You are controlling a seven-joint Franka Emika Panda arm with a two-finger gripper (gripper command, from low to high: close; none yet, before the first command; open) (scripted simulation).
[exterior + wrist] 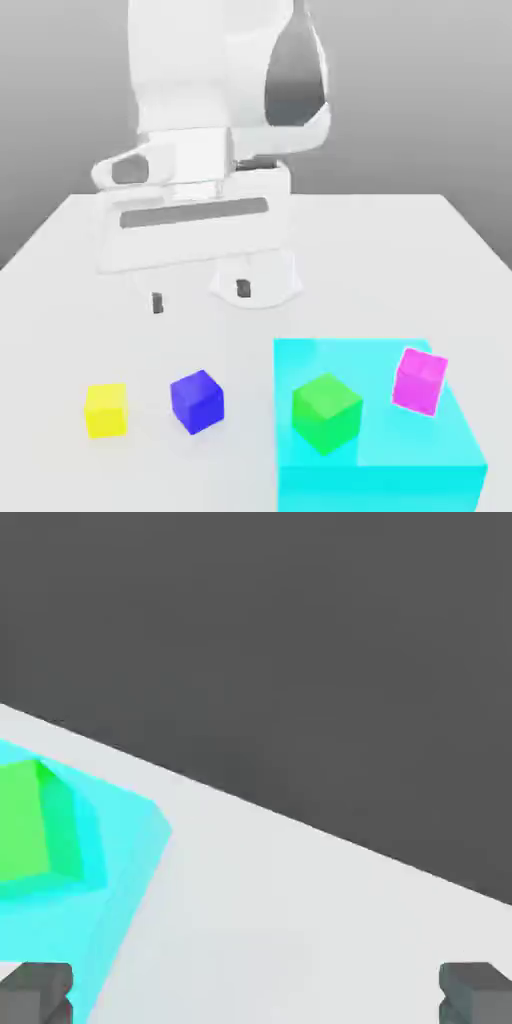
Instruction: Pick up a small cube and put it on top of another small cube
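Note:
The small dark blue cube (197, 401) rests on the white table (400, 240) near the front, slightly toward the exterior view's left. A yellow cube (106, 409) of about the same size sits a short way to its left, apart from it. My gripper (199, 295) hangs above the table behind the blue cube, open, with nothing between its two dark fingertips (157, 301). In the hand view the gripper (256, 997) is spread wide, one fingertip (478, 992) at each lower corner.
A flat cyan block (375, 470) fills the front right of the exterior view, with a green cube (326, 411) and a magenta cube (419, 379) on it. The hand view catches the green cube (30, 822) and the cyan block's corner (125, 842). The arm's base stands behind.

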